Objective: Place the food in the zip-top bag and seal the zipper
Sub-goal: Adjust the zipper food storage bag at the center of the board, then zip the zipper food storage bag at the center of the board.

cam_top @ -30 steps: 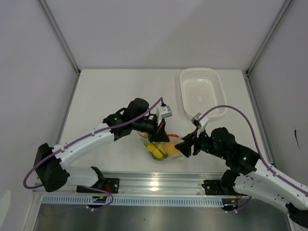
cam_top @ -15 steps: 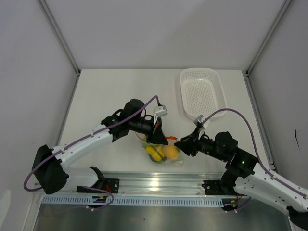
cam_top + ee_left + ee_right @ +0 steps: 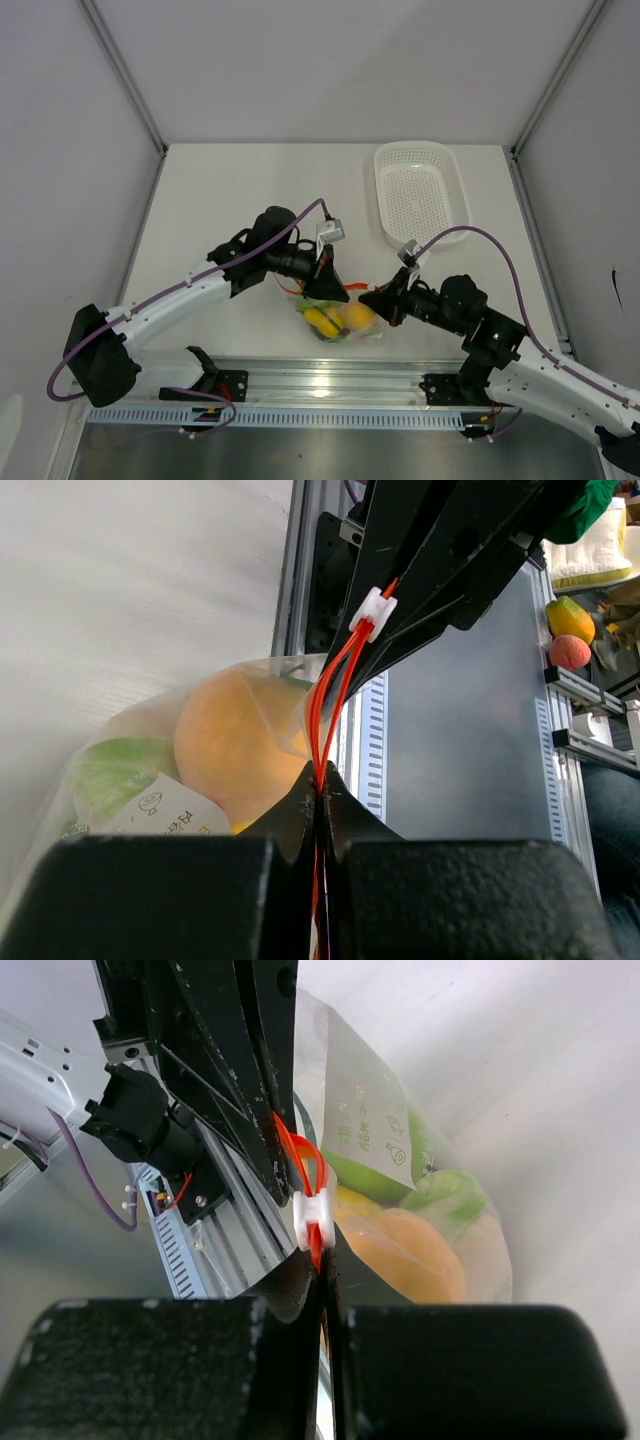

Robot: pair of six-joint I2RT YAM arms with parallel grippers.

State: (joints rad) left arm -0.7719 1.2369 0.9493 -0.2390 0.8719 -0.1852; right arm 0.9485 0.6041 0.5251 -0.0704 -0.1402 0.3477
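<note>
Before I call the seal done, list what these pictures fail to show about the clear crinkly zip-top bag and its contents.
- The red-orange zipper strip: edge-on in both wrist views, parts of it covered by the left gripper and right gripper; sealed or not, unclear.
- Piece count in the clear plastic bag: too small in the top view; in wrist views the grippers block much beyond the orange round fruit and green apple.

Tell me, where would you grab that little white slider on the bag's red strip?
Probably pinch the white slider across its two broad faces, jaws astride the red strip, approaching from the side away from the bag. It is a small clip riding the taut strip, close beside the right gripper, which pinches that strip.
</note>
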